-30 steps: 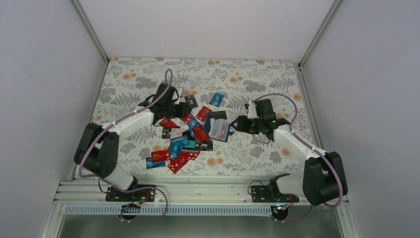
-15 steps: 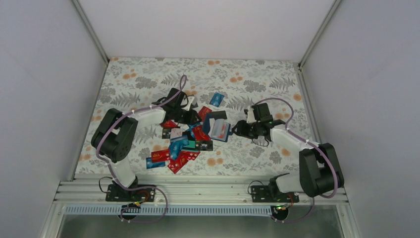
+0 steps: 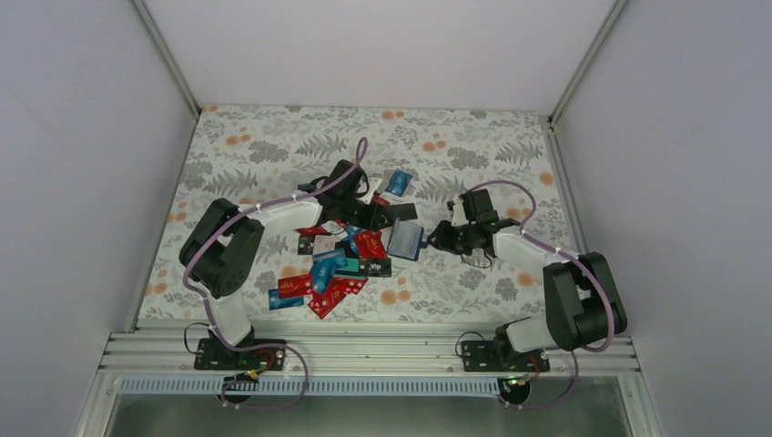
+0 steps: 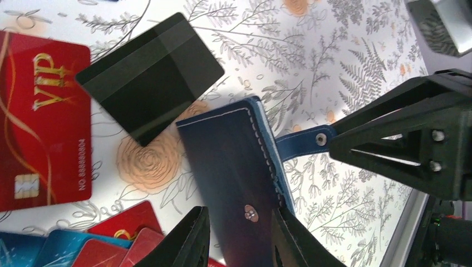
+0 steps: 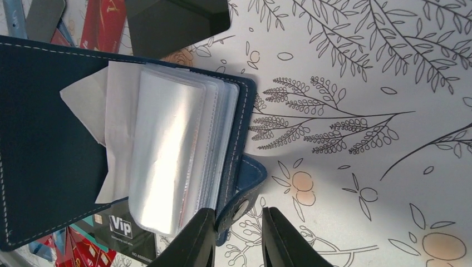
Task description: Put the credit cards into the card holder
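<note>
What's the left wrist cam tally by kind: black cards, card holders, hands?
Black card: 1
Card holder: 1
Hands: 2 (left hand, right hand)
Total: 4
Red cards and blue cards run off frame or overlap: not counted.

Bright, even light from overhead; shadows are soft and faint. Just above the jaws of the right gripper point(image 5: 237, 239), glare whitens the card holder's point(image 5: 167, 144) clear sleeves. The jaws of the left gripper point(image 4: 239, 239) are slightly blurred.
</note>
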You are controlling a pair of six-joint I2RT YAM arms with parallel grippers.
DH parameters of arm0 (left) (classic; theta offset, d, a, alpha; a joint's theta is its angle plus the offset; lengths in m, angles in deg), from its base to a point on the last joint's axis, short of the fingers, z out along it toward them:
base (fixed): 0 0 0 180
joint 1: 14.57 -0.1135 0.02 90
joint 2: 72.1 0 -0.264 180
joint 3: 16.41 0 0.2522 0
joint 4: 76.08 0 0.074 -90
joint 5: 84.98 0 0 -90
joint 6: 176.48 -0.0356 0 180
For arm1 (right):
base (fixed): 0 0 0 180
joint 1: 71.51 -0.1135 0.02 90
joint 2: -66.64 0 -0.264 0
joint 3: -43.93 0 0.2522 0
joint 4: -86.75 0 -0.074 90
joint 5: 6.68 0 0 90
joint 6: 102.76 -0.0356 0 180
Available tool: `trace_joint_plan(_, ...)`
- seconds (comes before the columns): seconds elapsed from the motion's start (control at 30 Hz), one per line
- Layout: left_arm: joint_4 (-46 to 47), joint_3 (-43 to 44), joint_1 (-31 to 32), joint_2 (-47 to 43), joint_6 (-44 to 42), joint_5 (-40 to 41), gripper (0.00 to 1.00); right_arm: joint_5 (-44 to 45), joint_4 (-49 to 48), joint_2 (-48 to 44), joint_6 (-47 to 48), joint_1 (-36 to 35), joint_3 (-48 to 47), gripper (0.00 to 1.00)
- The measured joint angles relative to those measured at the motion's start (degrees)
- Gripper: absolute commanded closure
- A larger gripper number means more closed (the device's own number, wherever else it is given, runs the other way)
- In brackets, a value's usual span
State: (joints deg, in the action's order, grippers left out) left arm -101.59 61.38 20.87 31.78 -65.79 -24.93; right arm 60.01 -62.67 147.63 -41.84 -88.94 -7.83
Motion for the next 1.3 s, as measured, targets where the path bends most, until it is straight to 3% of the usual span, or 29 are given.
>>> trace_joint_plan(0.43,-0.1,1.8,3.1,2.1,1.5,0.1,0.73,0.7,-0.4,0.7,0.0,0.0,0.0,0.76)
trace_joint_plan(0.63,0.1,3.9,4.9,5.0,2.3,0.1,0.74,1.0,-0.4,0.7,0.2,0.0,-0.1,0.94)
trace_joint_plan(0.87,0.1,5.5,6.1,6.7,2.4,0.1,0.74,1.3,-0.5,0.9,0.2,0.1,-0.2,0.96)
trace_joint_plan(1.3,-1.2,8.3,7.2,10.3,2.5,2.3,0.92,-0.1,1.3,1.0,1.8,0.1,-2.7,0.96)
